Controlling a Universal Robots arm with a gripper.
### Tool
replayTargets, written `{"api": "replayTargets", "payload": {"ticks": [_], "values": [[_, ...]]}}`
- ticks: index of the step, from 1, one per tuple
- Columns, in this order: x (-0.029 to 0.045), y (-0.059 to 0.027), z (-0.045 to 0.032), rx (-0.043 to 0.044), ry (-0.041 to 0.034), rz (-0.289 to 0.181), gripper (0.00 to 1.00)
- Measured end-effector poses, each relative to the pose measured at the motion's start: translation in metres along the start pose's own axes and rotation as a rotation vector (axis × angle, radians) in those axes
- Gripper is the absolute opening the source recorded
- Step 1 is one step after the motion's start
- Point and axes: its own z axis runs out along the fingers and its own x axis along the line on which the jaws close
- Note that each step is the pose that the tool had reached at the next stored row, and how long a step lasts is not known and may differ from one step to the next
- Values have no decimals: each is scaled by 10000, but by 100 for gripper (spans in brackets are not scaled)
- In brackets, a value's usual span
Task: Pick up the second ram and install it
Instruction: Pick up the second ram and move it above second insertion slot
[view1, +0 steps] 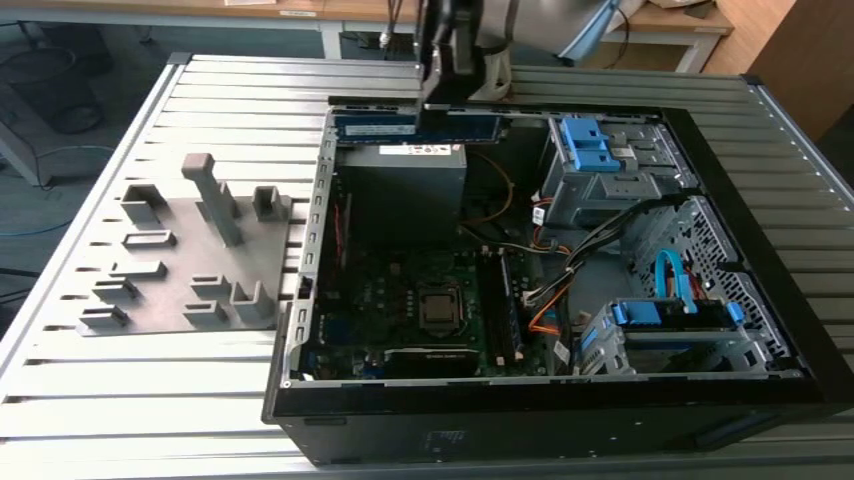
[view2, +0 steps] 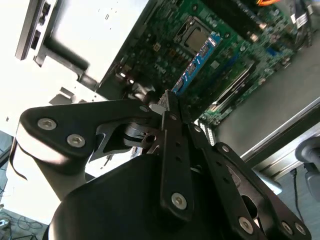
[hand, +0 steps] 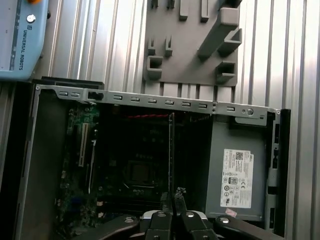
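The second ram (view1: 387, 129) is a narrow blue stick that hangs level over the far end of the open computer case (view1: 318, 250), above the power supply. My gripper (view1: 454, 100) comes down from above and is shut on it. In the second wrist view the ram (view2: 197, 62) sticks out from between the fingers (view2: 170, 107), over the green motherboard (view2: 235, 55). The first wrist view has the ram edge-on as a thin dark line (hand: 171, 150) rising from the gripper (hand: 173, 202). The memory slots (view1: 505, 300) lie beside the processor (view1: 435, 308).
A grey plastic fixture (view1: 187, 250) with upright posts sits on the slatted table at the exterior view's left of the case. Drive cages with blue clips (view1: 601, 150) and loose cables (view1: 587, 250) fill the case's right side. The power supply (hand: 235, 175) carries a pale label.
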Motion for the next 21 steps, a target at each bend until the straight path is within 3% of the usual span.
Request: {"api": "replayTargets", "payload": {"ticks": [16,19,21], "values": [[53,-689,-29,-131,-16,7,13],[57,-712,-4,-134,-121,49,13],[57,-713,6,-119,-253,126,13]]}}
